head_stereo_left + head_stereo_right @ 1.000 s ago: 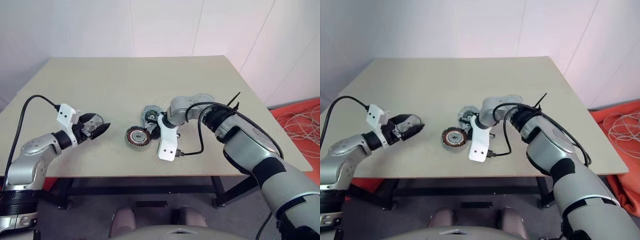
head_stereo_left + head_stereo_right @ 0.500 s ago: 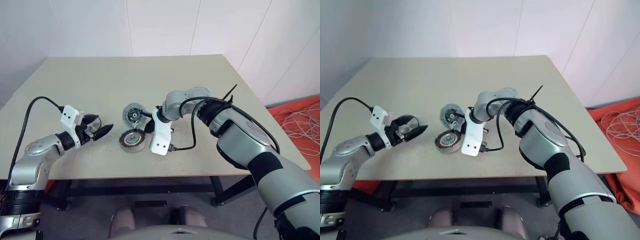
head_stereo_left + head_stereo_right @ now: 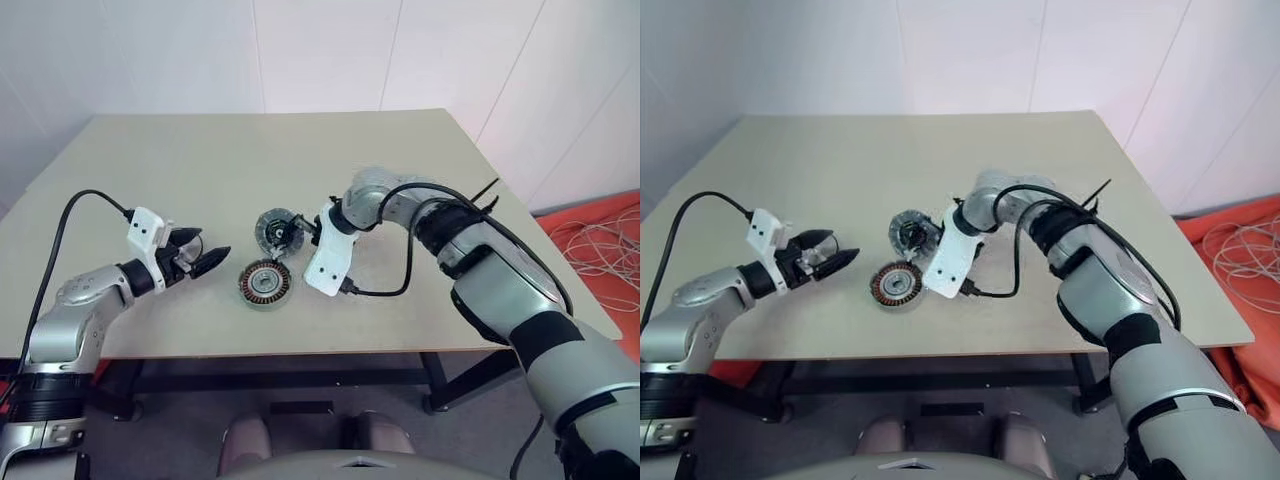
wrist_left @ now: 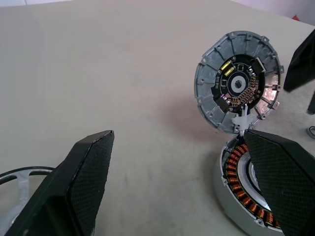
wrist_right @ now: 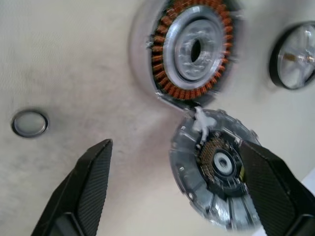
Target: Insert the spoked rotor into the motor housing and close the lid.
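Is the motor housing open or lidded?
Open: motor housing shows bare copper windings; the lid lies beside it on the table.

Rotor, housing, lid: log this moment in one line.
rotor on table, not inserted | housing open | lid off, beside housing | both fingers open, empty

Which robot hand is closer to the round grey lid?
The right. The right gripper hangs open just above the lid, its fingers either side of it in its wrist view. The left gripper is open too, farther off across the table, on the lid's left.
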Action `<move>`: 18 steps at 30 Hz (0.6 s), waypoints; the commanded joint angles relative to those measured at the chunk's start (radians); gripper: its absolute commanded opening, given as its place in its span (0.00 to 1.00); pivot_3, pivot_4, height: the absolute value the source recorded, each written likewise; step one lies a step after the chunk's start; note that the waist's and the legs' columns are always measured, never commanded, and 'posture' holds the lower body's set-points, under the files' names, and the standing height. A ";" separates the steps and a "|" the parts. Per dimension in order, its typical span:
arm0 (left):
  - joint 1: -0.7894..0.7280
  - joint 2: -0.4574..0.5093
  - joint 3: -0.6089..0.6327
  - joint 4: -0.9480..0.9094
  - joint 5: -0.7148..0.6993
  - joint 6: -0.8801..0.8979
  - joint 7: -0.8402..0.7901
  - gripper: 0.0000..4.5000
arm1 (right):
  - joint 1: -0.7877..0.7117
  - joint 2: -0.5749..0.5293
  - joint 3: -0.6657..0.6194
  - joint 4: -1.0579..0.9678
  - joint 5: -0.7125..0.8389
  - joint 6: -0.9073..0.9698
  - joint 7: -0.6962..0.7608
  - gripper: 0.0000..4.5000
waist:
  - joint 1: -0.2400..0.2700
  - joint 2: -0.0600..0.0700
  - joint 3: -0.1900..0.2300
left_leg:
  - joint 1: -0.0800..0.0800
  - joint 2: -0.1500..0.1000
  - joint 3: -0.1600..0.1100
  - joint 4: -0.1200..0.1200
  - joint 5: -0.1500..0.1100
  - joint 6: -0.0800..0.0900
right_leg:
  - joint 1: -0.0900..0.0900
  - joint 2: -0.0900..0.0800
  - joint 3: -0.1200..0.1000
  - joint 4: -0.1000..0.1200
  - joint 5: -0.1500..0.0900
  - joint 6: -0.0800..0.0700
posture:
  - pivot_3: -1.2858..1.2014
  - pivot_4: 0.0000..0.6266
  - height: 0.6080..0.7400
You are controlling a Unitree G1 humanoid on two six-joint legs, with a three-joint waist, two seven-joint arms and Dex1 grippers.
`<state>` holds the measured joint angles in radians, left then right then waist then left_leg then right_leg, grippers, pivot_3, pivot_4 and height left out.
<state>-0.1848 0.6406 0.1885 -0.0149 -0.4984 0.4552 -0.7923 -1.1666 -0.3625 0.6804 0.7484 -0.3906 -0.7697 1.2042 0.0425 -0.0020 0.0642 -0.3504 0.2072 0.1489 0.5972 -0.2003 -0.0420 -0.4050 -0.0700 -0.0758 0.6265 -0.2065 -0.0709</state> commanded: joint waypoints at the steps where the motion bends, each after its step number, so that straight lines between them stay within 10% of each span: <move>1: -0.027 -0.001 0.016 -0.002 -0.009 -0.006 -0.012 1.00 | 0.086 -0.062 -0.130 -0.287 0.247 0.377 0.184 1.00 | 0.003 0.000 0.000 | 0.000 0.000 0.000 0.000 0.000 0.000 | 0.001 0.000 0.000 0.000 0.000 0.000 | 0.52 0.00 1.00; 12: 0.046 -0.003 0.081 0.014 -0.035 -0.007 -0.022 1.00 | 0.536 -0.153 -0.552 -0.700 0.570 1.357 -0.071 1.00 | 0.038 0.000 0.000 | 0.007 0.000 0.000 -0.001 0.000 0.000 | 0.008 0.000 0.000 -0.003 -0.004 0.007 | 0.52 0.00 1.00; 18: 0.042 -0.012 0.145 0.050 -0.066 -0.004 -0.007 1.00 | 0.672 -0.122 -0.694 -0.773 0.609 1.462 -0.288 1.00 | 0.041 0.000 0.000 | 0.007 0.000 0.000 -0.001 0.001 -0.001 | 0.007 0.000 0.000 -0.004 -0.005 0.008 | 0.52 0.00 1.00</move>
<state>-0.1177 0.6271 0.2836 0.0377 -0.5327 0.4581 -0.8092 -0.4748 -0.4827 0.0546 0.0256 0.1961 0.6910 0.9703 0.0835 -0.0018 0.0641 -0.3432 0.2068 0.1491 0.5959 -0.1996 -0.0434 -0.3982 -0.0697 -0.0761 0.6229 -0.2112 -0.0623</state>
